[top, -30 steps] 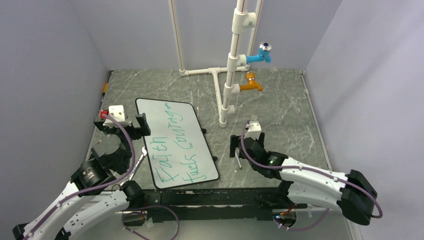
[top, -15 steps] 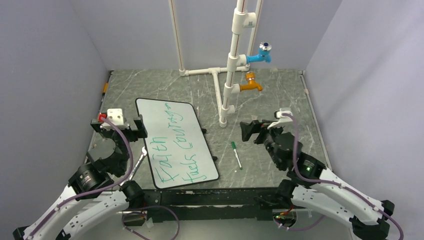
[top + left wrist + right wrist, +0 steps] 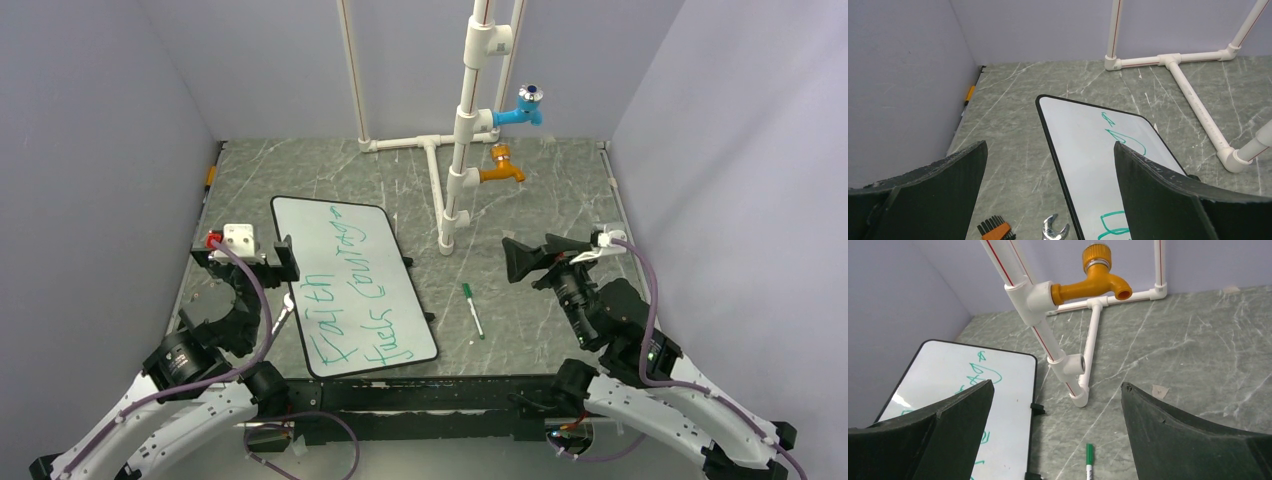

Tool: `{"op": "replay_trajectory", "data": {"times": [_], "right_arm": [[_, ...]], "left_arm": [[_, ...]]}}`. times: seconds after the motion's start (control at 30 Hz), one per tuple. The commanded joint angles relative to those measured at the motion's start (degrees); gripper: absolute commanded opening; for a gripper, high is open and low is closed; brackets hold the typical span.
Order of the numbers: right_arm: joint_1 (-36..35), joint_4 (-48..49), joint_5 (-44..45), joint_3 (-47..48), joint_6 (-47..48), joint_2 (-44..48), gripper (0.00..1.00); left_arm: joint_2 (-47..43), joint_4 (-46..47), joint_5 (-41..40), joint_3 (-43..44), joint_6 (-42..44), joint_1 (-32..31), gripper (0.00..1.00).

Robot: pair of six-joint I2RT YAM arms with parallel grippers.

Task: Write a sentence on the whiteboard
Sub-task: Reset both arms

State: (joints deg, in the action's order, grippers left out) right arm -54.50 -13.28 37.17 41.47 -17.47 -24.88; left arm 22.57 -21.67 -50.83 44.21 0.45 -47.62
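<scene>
The whiteboard (image 3: 300, 215) lies flat on the table left of centre. The sentence (image 3: 318, 318) is on it in green, two lines reading "Faith fuels courage". The board also shows in the left wrist view (image 3: 1083, 135) and the right wrist view (image 3: 943, 370). A green marker (image 3: 472, 310) lies on the table right of the board, and below my right gripper in the right wrist view (image 3: 1089, 457). My left gripper (image 3: 243, 262) is open and empty above the board's left edge (image 3: 1050, 150). My right gripper (image 3: 555, 255) is open and empty, raised right of the marker (image 3: 1058, 385).
A white PVC pipe frame (image 3: 455, 150) stands at the back with a blue tap (image 3: 528, 105) and an orange tap (image 3: 500, 172). A wrench (image 3: 1055, 231) and an orange hex-key set (image 3: 998, 231) lie left of the board. Grey walls close three sides.
My right gripper has risen and drawn back to the right. The marker still lies on the table. My left gripper has shifted slightly.
</scene>
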Motion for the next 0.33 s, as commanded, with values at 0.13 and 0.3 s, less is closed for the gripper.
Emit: {"op": "replay_trajectory", "data": {"times": [0.13,0.3], "right_arm": [[0.14,6.08,1.47,-2.18,2.06,3.06,1.00],[0.05,4.77,1.07,-0.83,2.65,1.96,1.00]], "left_arm": [[-1.11,1.90,1.05,-0.57,0.59,-0.22,0.99],[-1.38,1.98,1.08,-0.79,0.56,-0.24,1.00]]}}
